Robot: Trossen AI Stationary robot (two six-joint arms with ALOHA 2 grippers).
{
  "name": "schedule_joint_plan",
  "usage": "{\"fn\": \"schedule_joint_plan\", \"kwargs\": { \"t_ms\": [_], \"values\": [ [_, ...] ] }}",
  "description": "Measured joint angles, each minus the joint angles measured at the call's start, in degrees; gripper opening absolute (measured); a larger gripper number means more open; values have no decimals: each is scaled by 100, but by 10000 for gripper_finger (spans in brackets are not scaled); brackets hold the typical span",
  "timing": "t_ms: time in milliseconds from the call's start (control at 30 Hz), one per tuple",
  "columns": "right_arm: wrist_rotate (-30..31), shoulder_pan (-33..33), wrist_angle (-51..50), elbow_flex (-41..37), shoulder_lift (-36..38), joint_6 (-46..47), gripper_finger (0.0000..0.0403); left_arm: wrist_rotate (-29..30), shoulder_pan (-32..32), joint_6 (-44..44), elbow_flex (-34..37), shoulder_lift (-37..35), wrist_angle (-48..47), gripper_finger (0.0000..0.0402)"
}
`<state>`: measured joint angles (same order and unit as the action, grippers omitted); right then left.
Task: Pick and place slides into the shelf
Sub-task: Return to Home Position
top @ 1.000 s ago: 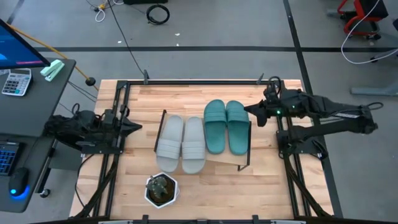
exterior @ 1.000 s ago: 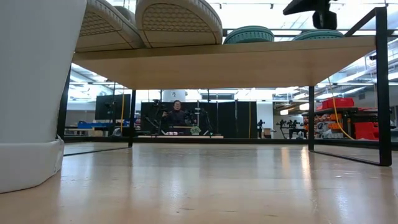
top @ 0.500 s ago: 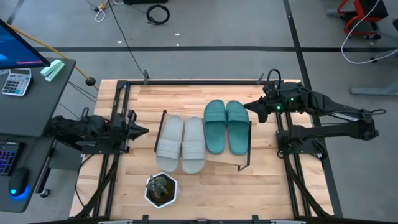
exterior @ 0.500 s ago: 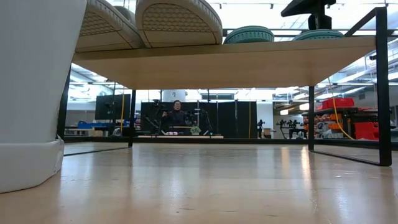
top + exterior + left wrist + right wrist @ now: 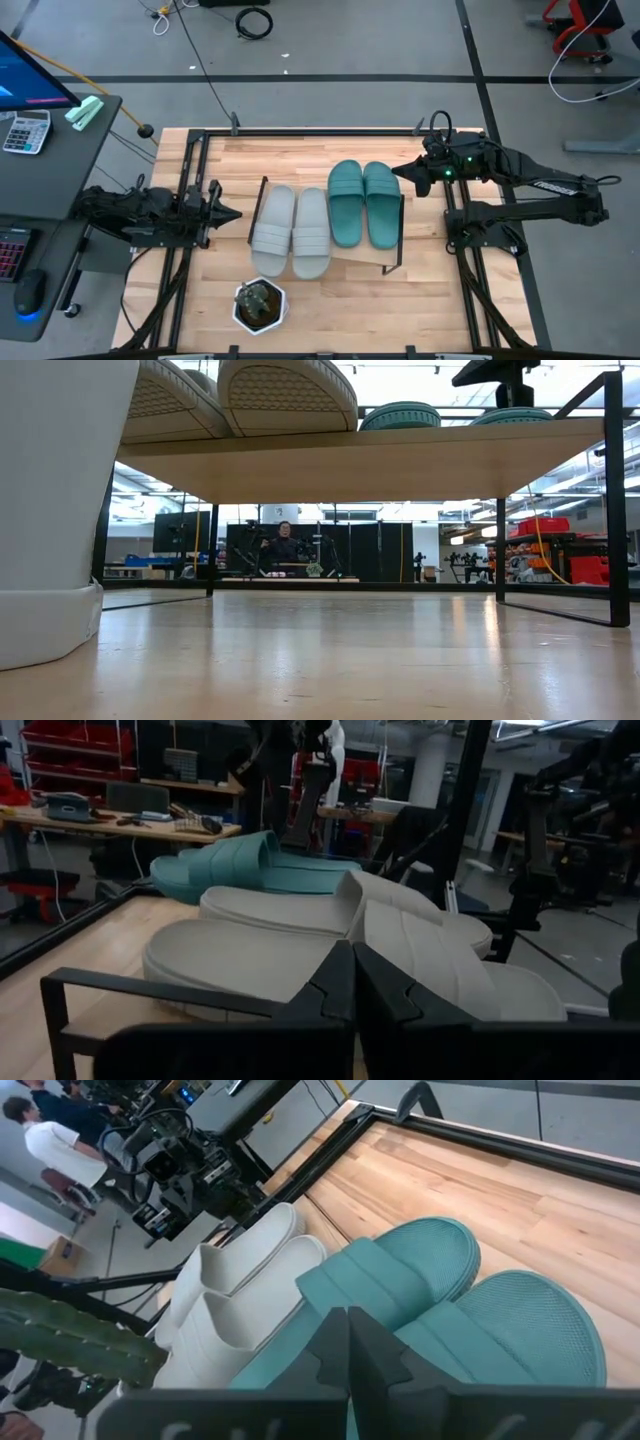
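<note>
All the slides lie sole-down on the shelf (image 5: 356, 254), a light board on thin black wire legs. The grey pair (image 5: 290, 232) is on its left half and the teal pair (image 5: 362, 203) on its right. In the low view the grey soles (image 5: 285, 395) overhang the board's near edge (image 5: 380, 450). My left gripper (image 5: 236, 212) is shut, just left of the shelf's left leg frame, pointing at the grey pair (image 5: 300, 940). My right gripper (image 5: 398, 178) is shut beside the far right end of the teal pair (image 5: 430, 1310), above it.
A white pot with a cactus (image 5: 260, 305) stands near the table's near edge, in front of the grey pair, and fills the left of the low view (image 5: 50, 510). Bare tabletop (image 5: 300, 160) lies beyond the shelf. A desk with a calculator (image 5: 25, 130) stands left of the table.
My left gripper has crept toward the table's right, closer to the shelf's left end. My right arm shifted slightly in the first half second and has kept still since. The slides and the shelf have not moved.
</note>
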<state>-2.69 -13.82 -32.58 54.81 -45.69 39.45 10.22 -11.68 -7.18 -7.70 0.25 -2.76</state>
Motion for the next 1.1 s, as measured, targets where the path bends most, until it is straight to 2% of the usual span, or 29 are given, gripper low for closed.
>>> {"fn": "schedule_joint_plan", "kwargs": {
  "t_ms": [100, 300, 400, 500, 667, 767, 1100],
  "values": [
    [1, 0, 0, 0, 0, 79, 0, -17, 0, -7, 2, 0, 27, 5],
    [6, -3, -11, 0, -2, 82, 0, -117, 0, -163, 669, 0, 1160, 3],
    [11, -17, -13, 0, -2, 84, 0, 42, 43, -335, 717, 14, 1007, 5],
    [8, -82, -35, 0, -2, 54, 0, 49, 204, -95, 717, 7, 1136, 8],
    [1, -237, -80, 0, -2, -104, 0, -223, 731, -6, 717, 6, 1274, 4],
    [-78, -305, -83, 0, -2, -235, 0, -543, 1001, -256, 717, 7, 1212, 8],
    [-61, -332, -438, 0, 295, -789, 0, -536, 1367, -1474, 717, 9, 699, 9]
  ]
}}
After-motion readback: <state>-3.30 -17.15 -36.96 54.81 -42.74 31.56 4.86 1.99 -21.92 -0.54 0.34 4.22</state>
